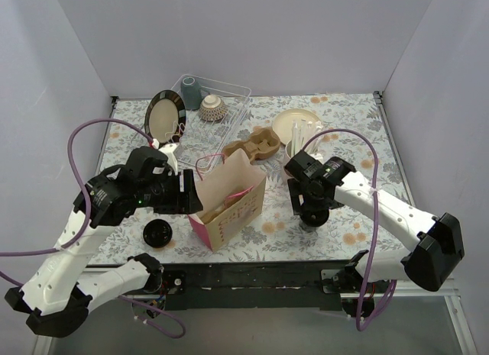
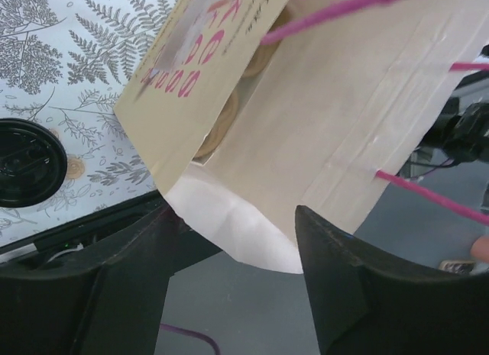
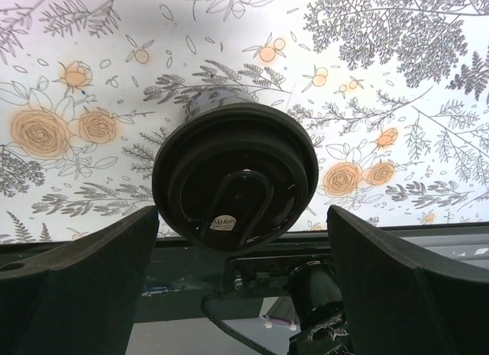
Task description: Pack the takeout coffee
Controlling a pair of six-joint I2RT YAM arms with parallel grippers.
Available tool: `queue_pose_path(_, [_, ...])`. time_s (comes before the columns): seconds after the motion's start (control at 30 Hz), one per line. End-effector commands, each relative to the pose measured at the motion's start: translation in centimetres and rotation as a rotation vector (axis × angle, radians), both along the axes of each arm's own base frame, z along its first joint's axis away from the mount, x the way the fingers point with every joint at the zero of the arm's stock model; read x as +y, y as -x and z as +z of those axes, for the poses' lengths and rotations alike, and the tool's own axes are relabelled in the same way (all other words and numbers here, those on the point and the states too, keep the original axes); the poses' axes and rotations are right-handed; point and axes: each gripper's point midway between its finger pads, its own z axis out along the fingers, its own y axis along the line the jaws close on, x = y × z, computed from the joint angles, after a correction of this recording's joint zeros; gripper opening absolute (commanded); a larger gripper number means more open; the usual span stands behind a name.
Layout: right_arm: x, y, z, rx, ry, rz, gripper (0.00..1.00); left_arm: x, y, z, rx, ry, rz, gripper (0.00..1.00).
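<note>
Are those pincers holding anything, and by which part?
Nothing looks gripped: the left pincer gapes around the paper bag edge, the right pincer stands open astride the lidded cup.

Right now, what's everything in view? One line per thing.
lidded cup: 1, black lid, pale body, front right
loose lid: 1, black, flat, front left
paper bag: 1, tan, pink print and handles, front centre
cup carrier: 1, brown, behind the bag
cream plate: 1, back right
clear bin: 1, back centre
dark plate: 1, tilted up at the bin's left end
grey cup: 1, in the bin
patterned bowl: 1, cream, in the bin
left gripper: black, fingers apart, bag edge between
right gripper: black, fingers apart, either side of the lidded cup
</note>
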Motion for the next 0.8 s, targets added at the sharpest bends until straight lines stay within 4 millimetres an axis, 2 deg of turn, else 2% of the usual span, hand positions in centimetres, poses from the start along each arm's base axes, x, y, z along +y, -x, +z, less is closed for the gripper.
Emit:
queue_pose_path(0.0, [0.3,-1.3,2.3,-0.071,-0.024,-0.004,0.99,1.0,0.2,3.0,-0.057,0.029,0.054,0.66])
queue_pose_path(0.07, [0.3,-1.3,2.5,-0.074,-0.03,0.0,0.98,0.9,0.5,3.8,-0.071,0.061,0.059,0.72])
queue_pose_path(0.2, [0.1,-1.5,3.0,-0.126,-0.057,-0.011,0.99,0.7,1.0,3.9,-0.046,0.094,0.07,0.72])
queue_pose_path(0.33, [0.0,-1.9,3.6,-0.163,-0.066,-0.018,0.99,-0.2,2.1,4.0,0.058,0.186,0.136,0.71])
queue_pose_path(0.4, [-0.4,-1.9,3.4,-0.16,-0.036,-0.015,0.98,-0.4,2.6,4.0,0.081,0.204,0.134,0.68])
queue_pose_path(0.53, [-0.8,-1.5,2.4,-0.147,-0.025,-0.013,0.93,-0.6,2.8,3.8,0.097,0.212,0.135,0.68])
queue_pose_path(0.67, [-0.5,-1.3,1.9,-0.155,-0.062,-0.015,0.89,0.2,1.5,4.2,0.008,0.151,0.121,0.7])
queue_pose_path(0.77, [-0.2,-1.0,2.0,-0.144,-0.083,-0.011,0.88,1.9,-0.9,4.4,-0.111,0.034,0.155,0.71])
